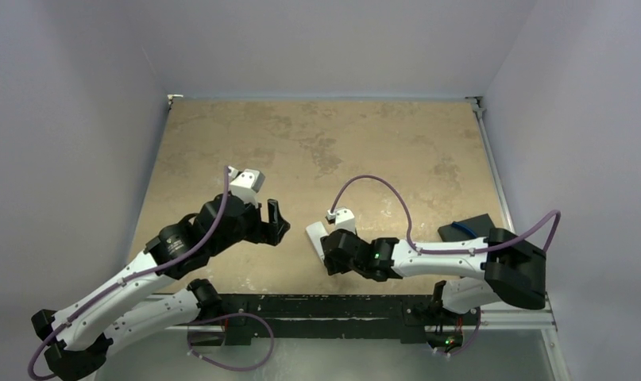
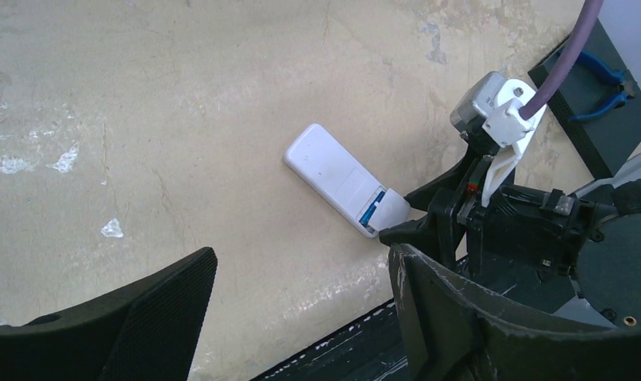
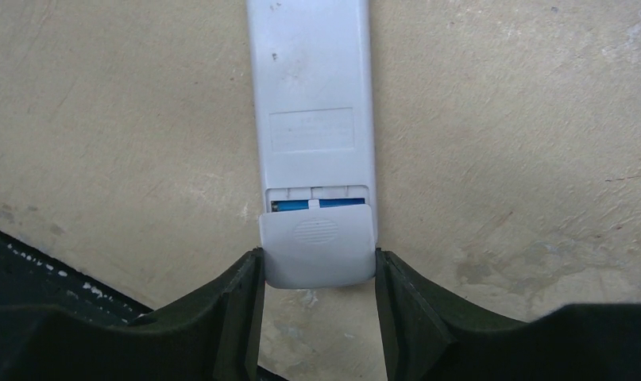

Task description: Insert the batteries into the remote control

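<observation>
The white remote control lies back up on the tan table, also seen in the top view and the left wrist view. Its battery compartment is partly open, and a blue battery shows in the slot. The dark battery is hidden. My right gripper is shut on the small white cover at the remote's near end, with the cover overlapping the compartment. My left gripper is open and empty, to the left of the remote and clear of it; its fingers frame bare table.
A dark box with blue-handled pliers sits at the right, behind the right arm, and also shows in the left wrist view. The black rail along the table's front edge runs just below the remote.
</observation>
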